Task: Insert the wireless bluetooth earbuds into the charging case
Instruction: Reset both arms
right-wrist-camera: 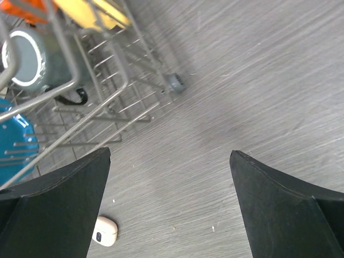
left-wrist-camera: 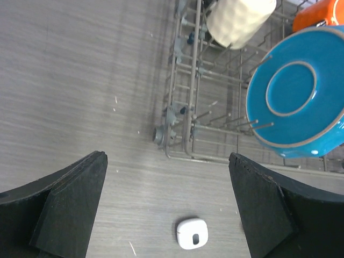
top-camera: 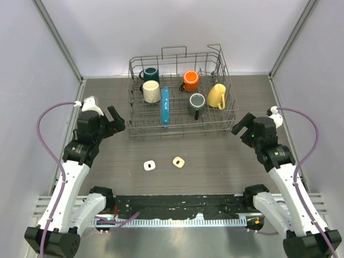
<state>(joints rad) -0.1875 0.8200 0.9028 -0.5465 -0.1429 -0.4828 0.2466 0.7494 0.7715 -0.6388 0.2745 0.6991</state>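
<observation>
We see the table (top-camera: 215, 156) with a wire rack (top-camera: 204, 126) at its 12 o'clock end, a blue plate (top-camera: 165, 106) standing on edge in it among mugs; the rack plays no part in this job. The left gripper (top-camera: 115, 119) hangs at 9 o'clock of the table and the right gripper (top-camera: 244, 122) at 3 o'clock; both claws are spread wide and carry nothing. At 6 o'clock of the rack, between the two arms, lie a white case (top-camera: 149, 165) and, just beside it at its 3 o'clock, a cream case (top-camera: 178, 162); they are apart from each other and from the rack. We find no loose earbuds in any view, and we cannot tell whether the cases' lids are shut. We judge the task barely begun; the step in hand is the approach. To do it well, we would send each arm to the nearer case, centre it between the fingers in the wrist view, come down upright, and pin the case against sliding before working its lid.
</observation>
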